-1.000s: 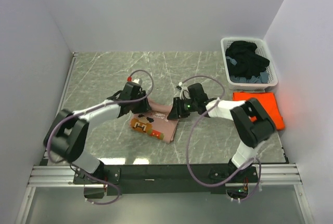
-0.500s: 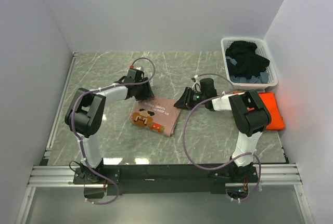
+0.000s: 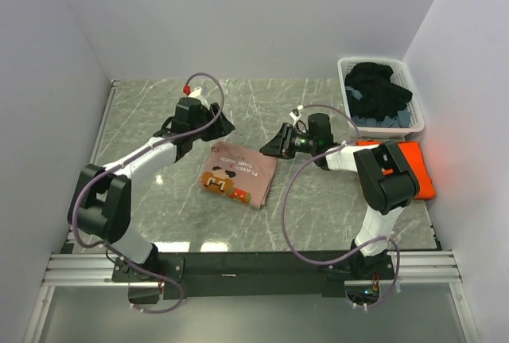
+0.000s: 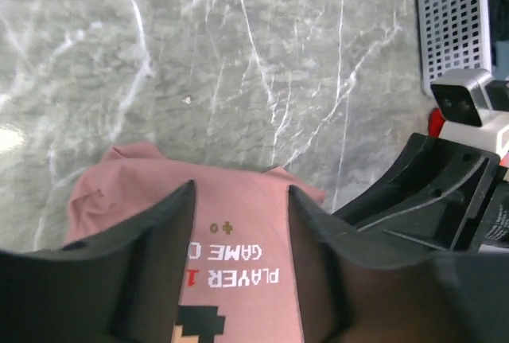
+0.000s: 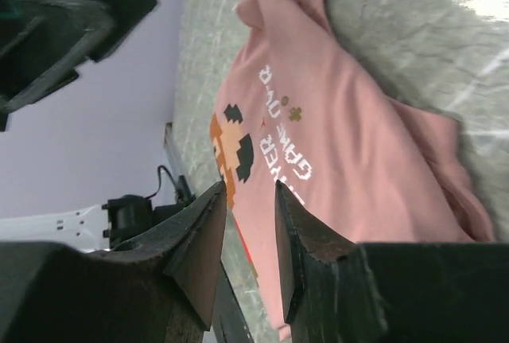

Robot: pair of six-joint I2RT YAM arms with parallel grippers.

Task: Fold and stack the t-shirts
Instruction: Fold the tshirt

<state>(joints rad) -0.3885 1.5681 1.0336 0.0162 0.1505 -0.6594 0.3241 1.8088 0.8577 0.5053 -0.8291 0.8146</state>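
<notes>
Midway across the table [image 3: 143,112], our folded pink tee [image 3: 238,174] lies free; left gripper [image 4: 238,192] and right gripper [image 5: 246,192] gape empty. Moving it onto the orange tee [image 3: 421,172], we risk a one-sided pinch unfolding it

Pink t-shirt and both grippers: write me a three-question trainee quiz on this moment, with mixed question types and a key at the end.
1. True or false: the left gripper is shut on the dusty-pink tee.
2. Where does the orange tee lie? A in the laundry basket; B on the table near the basket; C on top of the pink tee.
3. Fill in: the basket holds ___ clothes.
Key: 1 false, it is open and holds nothing. 2 B. 3 dark.
</notes>
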